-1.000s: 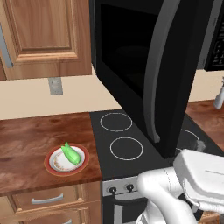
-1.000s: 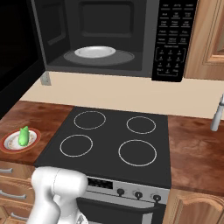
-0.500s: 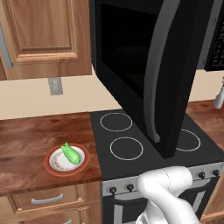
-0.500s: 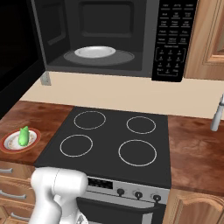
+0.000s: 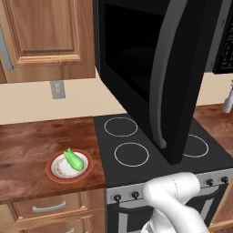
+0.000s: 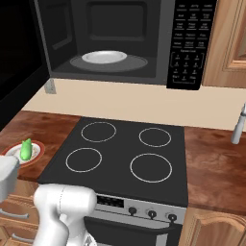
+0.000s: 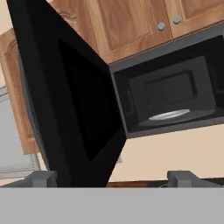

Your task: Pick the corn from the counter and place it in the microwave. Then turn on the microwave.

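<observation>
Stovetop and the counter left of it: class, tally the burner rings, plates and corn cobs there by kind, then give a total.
Burner rings on the stovetop: 4
Plates on the counter: 1
Corn cobs, lying on that plate: 1
Total: 6

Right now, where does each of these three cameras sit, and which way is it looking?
Left base view: behind the arm's left, looking down at the corn on its plate; white arm at lower right.
Right base view: behind the right, facing stove and open microwave; arm lower left.
Hand view: on the hand, looking up at the microwave; claw tips open.
Both base views share the corn.
</observation>
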### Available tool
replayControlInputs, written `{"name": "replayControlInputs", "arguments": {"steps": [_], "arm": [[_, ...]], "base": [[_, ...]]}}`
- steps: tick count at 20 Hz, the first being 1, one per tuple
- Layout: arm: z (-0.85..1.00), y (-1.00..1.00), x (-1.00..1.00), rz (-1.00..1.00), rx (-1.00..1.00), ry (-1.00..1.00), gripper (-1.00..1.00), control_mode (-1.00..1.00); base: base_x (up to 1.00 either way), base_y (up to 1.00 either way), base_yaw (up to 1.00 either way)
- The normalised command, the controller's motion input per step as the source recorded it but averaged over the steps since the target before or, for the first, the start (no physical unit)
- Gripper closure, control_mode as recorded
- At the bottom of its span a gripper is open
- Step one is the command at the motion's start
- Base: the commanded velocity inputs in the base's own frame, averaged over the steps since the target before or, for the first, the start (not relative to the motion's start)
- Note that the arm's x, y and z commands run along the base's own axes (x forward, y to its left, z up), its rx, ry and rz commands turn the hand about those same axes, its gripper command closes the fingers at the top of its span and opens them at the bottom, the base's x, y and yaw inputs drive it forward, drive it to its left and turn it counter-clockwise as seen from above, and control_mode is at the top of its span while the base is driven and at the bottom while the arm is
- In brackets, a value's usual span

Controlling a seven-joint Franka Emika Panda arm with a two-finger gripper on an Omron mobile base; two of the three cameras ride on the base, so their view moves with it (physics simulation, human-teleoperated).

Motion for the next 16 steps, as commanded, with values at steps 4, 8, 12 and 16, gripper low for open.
{"name": "replayControlInputs", "arguments": {"steps": [4, 8, 12, 16], "arm": [[-0.01, -0.02, 0.31, 0.27, 0.00, 0.00, -1.00, -1.00], [-0.04, -0.05, 0.21, 0.28, 0.00, -0.02, -1.00, -1.00], [-0.02, 0.00, 0.14, 0.25, 0.00, 0.00, -1.00, -1.00], [-0.04, -0.02, 0.17, 0.21, 0.00, 0.00, -1.00, -1.00]], "base": [[0.00, 0.00, 0.00], [0.00, 0.00, 0.00], [0.00, 0.00, 0.00], [0.00, 0.00, 0.00]]}}
